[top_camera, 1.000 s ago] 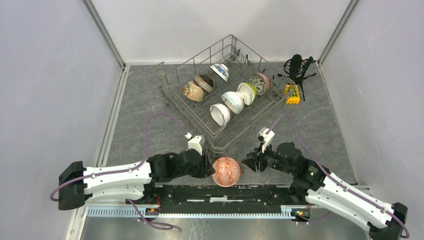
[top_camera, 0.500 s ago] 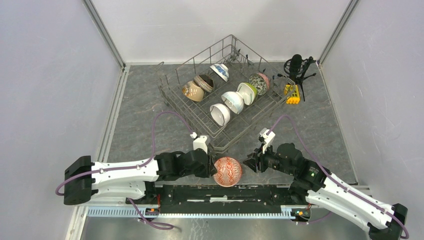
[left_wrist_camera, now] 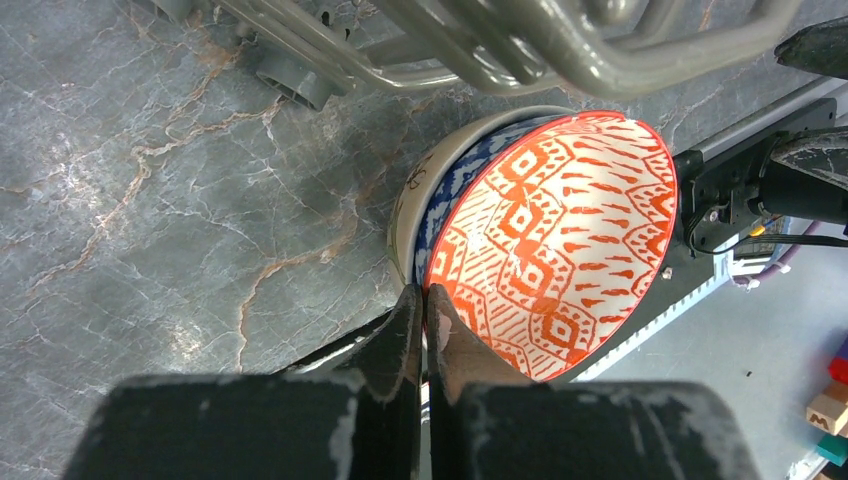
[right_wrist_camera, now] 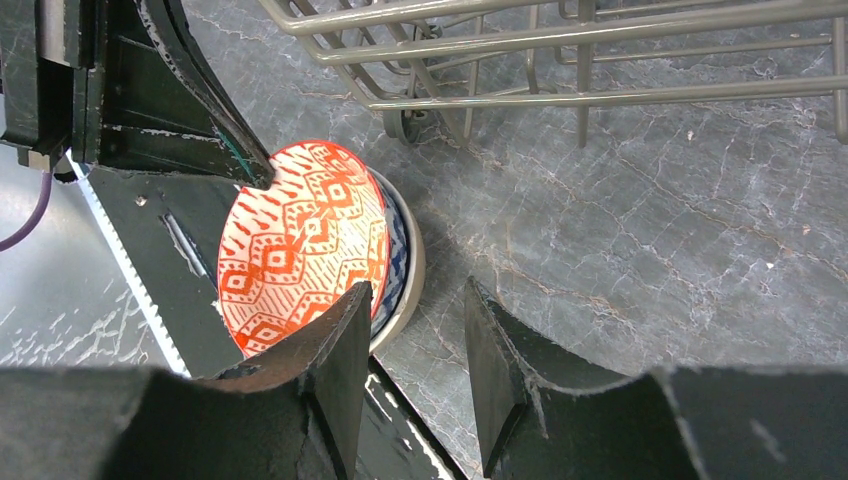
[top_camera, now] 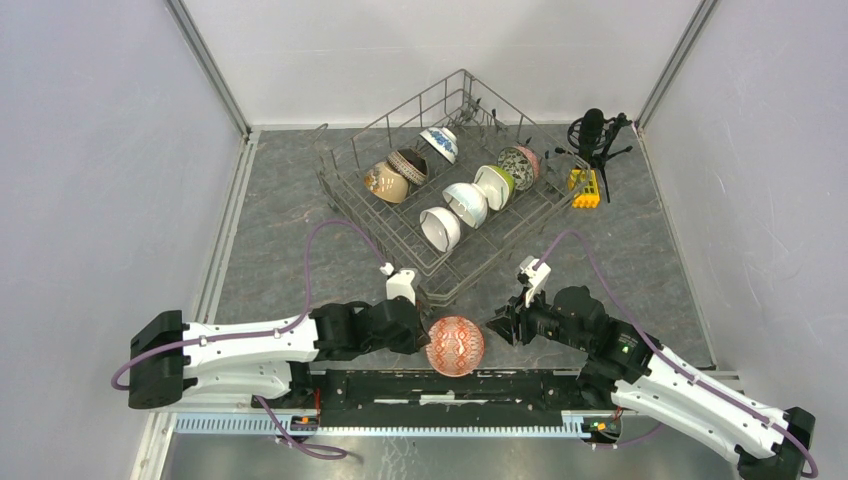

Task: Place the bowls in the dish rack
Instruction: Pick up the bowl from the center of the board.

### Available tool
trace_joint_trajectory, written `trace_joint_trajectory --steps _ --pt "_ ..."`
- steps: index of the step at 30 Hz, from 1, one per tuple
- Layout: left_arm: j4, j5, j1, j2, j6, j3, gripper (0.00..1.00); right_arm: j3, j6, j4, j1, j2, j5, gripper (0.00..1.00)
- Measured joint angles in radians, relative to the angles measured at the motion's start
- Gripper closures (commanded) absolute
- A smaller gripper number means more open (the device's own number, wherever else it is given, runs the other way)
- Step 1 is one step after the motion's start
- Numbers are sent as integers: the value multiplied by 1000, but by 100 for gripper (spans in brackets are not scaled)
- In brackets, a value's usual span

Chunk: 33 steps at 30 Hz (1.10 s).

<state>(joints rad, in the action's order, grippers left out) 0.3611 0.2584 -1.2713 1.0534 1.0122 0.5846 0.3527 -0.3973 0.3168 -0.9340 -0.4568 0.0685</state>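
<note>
The left fingers [left_wrist_camera: 405, 335] are pressed nearly together on the rim of the round orange-and-white patterned ceramic bowl [left_wrist_camera: 560, 240]. One finger is set outside the wall and the other is laid against the inside. A second ago they were held apart beside that rim; since then the left gripper [top_camera: 418, 335] has been brought a little closer and clamped. The right fingers [right_wrist_camera: 335, 350] are kept at the same moderate spread, with nothing between them, just beside the bowl.

The grasp is therefore judged to be made, and the closing of the right gripper, before any lift toward the large grey wire dish rack [top_camera: 505, 215], is judged to be the step now due. The orange bowl is not yet loaded. It is tilted on the grey marbled worktop [left_wrist_camera: 150, 200], just in front of the rack's near corner, between the two grippers.

From above, only a single orange round is seen. In both wrist views it is shown to be nested in a blue-patterned bowl [left_wrist_camera: 445, 200], which is itself seated in a cream bowl [left_wrist_camera: 410, 195]. Whether these two would be carried up with it cannot be told.

The rack's load is shown by the top view alone. Seven bowls are stood on edge among the tines, from the plain white bowl [top_camera: 440, 228] at the front to the blue-and-white bowl [top_camera: 439, 144] at the back. In the wrist views only the rack's lowest wires are caught.
</note>
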Motion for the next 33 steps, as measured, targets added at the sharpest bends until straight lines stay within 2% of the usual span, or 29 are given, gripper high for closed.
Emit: trace_joint_trajectory --steps 11,20,33 --pt "19 6 -1 -13 -1 13 98 5 -8 -9 0 -3 47 55" --pt "60 29 -5 -61 -2 28 98 5 -23 -39 -23 -78 89 49" --pt "65 30 -5 -80 -2 28 98 5 -42 -99 -142 -206 0 47"
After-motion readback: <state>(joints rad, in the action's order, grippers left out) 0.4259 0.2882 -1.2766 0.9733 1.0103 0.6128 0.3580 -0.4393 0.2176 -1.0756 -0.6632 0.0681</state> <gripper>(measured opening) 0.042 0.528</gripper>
